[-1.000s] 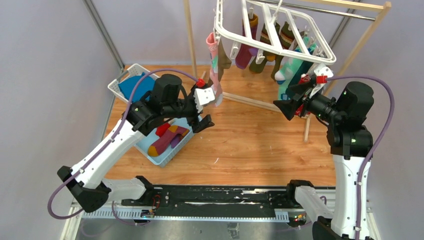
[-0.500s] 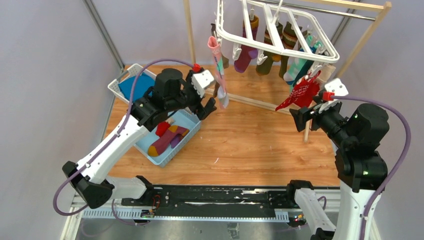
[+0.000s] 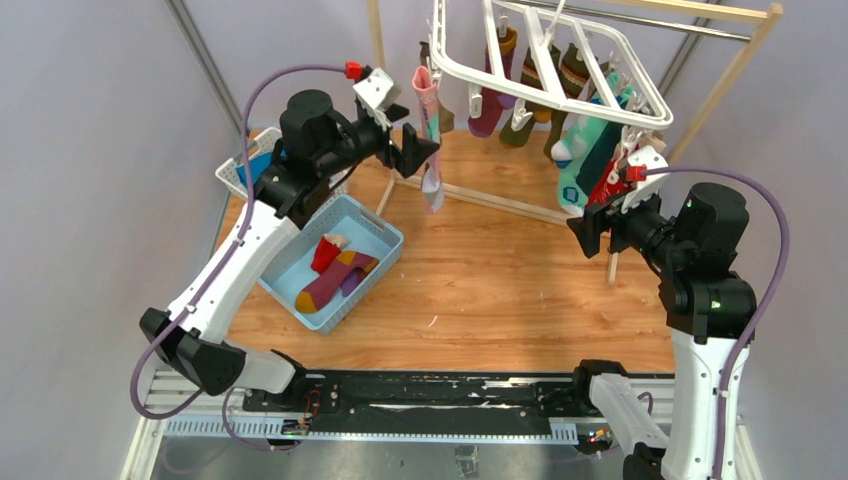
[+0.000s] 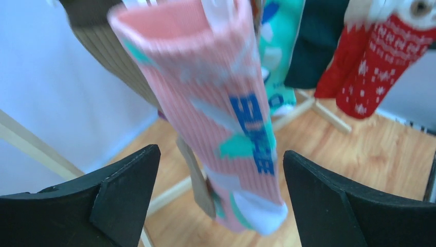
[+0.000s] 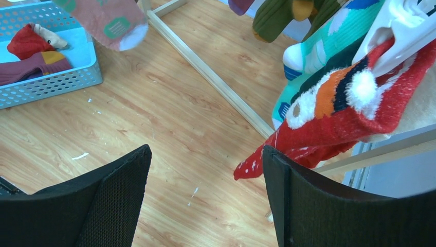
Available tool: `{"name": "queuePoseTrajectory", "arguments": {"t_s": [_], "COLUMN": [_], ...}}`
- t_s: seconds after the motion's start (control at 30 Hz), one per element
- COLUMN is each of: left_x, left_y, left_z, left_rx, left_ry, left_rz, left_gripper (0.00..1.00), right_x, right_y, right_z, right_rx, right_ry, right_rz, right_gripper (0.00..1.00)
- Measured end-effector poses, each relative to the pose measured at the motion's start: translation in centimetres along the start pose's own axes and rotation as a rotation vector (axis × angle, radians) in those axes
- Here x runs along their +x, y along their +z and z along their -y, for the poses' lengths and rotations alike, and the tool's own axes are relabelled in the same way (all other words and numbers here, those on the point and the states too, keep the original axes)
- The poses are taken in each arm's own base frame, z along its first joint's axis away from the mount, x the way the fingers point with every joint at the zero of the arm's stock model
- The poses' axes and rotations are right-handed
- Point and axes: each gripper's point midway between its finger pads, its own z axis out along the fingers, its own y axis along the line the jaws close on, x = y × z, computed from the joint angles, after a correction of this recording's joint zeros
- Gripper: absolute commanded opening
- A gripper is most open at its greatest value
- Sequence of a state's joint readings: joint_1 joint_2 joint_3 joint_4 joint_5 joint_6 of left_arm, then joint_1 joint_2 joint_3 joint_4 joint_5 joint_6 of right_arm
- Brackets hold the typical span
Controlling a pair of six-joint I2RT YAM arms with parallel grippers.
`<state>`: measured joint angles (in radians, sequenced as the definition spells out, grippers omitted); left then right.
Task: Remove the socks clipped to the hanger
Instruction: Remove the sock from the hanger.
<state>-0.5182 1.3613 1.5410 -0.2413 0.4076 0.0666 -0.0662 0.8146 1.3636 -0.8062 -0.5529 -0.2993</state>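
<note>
- Top external view, far left: done so far, two socks lying in a light blue bin on the wooden surface, one red, one purple and orange.
- Just right of the bin, raised to hanger height: left gripper, spread wide and straddling a pink patterned sock without pinching it. Seen from the left wrist, hangs between the two fingers, clear of both. Clipped by its cuff at the left edge of the hanger.
- Centre: white frame hung from a wooden rack, carrying most of its load: purple, olive striped, teal and dark pieces dangling from clips. Left to do, by the look of it: nearly everything.
- Far right: red patterned sock, clipped at the near right corner of the frame. Right gripper just below and beside it, wide apart and grasping nothing. Seen from the right wrist, drapes down close to the right finger; cannot tell whether touching.
- Against a second earlier: left gripper lifted from low beside the bin, near the pink toe, up to the sock's upper half.
- Against half a second earlier: red sock no longer stretched out toward the right gripper, fallen back to hang by the frame; frame itself slightly shifted.
</note>
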Motion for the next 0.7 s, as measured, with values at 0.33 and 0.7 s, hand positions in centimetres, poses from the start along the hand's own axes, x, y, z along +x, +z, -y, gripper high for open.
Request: {"name": "queuePoseTrajectory", "arguments": {"t_s": [0.33, 0.7], "left_x": [-3.5, -4.2], "left_y": [3.4, 1.0], "left_z": [-0.4, 2.9], "left_rx": [0.058, 0.174], "left_ry": [-0.064, -0.110], "left_rz": [0.132, 0.175], "left_gripper": [0.35, 0.17], "right_x": [-0.1, -0.6], "right_y": [-0.2, 0.5], "right_z": [-0.5, -2.0], "right_rx": [-0.022, -0.132], "right_ry": [-0.003, 0.014], "right_rz": [0.013, 0.020], "right_gripper": [0.79, 0.77]}}
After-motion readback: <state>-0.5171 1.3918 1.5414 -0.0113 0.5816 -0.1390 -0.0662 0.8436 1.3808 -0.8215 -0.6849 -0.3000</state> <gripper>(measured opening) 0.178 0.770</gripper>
